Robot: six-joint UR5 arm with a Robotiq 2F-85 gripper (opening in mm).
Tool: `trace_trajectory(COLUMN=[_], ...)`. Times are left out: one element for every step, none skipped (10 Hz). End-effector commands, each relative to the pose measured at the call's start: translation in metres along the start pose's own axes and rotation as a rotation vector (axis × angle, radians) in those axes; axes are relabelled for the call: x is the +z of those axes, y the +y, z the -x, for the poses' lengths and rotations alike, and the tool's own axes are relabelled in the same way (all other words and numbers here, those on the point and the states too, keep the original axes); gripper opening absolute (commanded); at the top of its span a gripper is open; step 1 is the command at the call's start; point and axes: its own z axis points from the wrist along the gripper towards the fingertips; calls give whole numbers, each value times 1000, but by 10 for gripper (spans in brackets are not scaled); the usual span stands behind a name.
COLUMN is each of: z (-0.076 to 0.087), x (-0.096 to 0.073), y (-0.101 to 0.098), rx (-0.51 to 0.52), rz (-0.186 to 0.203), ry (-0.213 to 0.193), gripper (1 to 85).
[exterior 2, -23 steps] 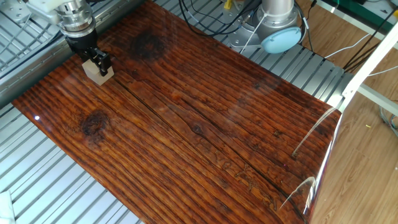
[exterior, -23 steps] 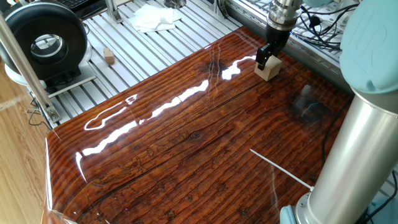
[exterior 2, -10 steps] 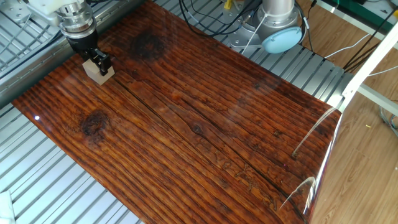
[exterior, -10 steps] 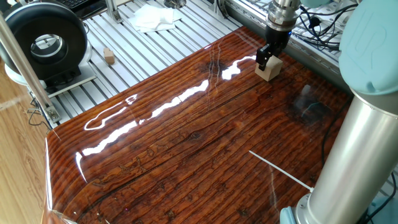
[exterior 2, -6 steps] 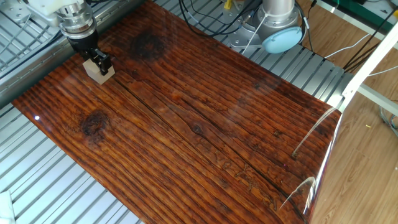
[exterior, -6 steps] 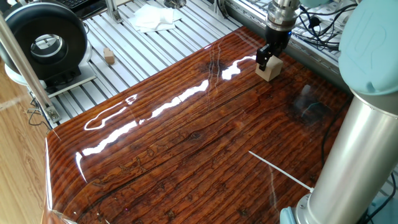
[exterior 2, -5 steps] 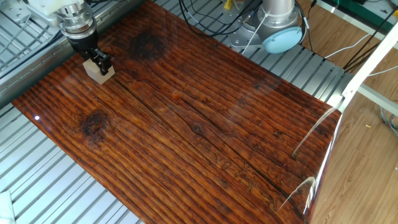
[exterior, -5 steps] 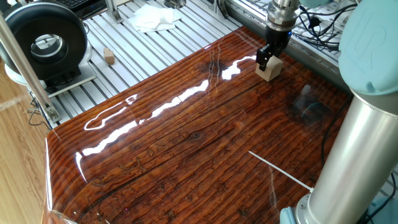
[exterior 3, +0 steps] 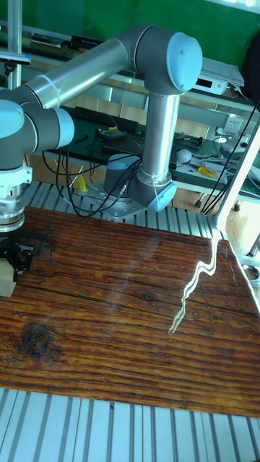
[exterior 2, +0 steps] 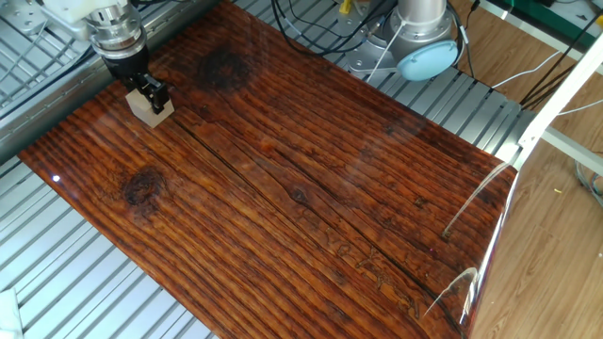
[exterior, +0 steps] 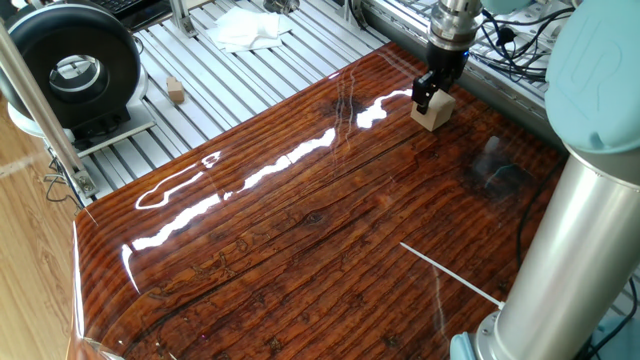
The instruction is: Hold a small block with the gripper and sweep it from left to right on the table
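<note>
The small block (exterior: 433, 113) (exterior 2: 151, 112) (exterior 3: 6, 280) is a pale beige wooden cube resting on the table (exterior: 330, 240) (exterior 2: 311, 188) (exterior 3: 130, 317), a glossy reddish-brown board. It sits near the board's far corner. My black gripper (exterior: 430, 93) (exterior 2: 148, 93) (exterior 3: 10, 261) comes straight down from a silver wrist and is shut on the small block, its short fingers clamping the cube's upper part. The cube's base touches the wood.
A tinier brownish block (exterior: 176, 91) lies on the ribbed aluminium frame beside a black round fan (exterior: 72, 70). White cloth (exterior: 245, 28) lies farther back. The arm's base (exterior 2: 419, 38) and cables stand past the board's far edge.
</note>
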Motion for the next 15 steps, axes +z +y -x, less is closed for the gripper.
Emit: trace_trajectory(z=[2, 2, 3, 3, 3, 2, 2, 2, 1, 1, 1, 2, 2, 2, 1], x=[-2, -1, 0, 0, 0, -1, -2, -3, -3, -1, 0, 1, 1, -1, -3], y=[2, 2, 2, 2, 2, 3, 3, 3, 4, 5, 6, 7, 7, 6, 6], rx=[12, 12, 9, 13, 13, 13, 13, 14, 15, 18, 23, 26, 28, 26, 26], rz=[12, 13, 13, 13, 13, 15, 17, 23, 29, 32, 29, 29, 29, 29, 30], ry=[-8, -11, -15, -14, -12, -11, -9, -8, -5, -5, -6, -8, -8, -5, -2], gripper=[283, 270, 260, 243, 230, 213, 197, 180, 163, 147, 127, 103, 93, 93, 87])
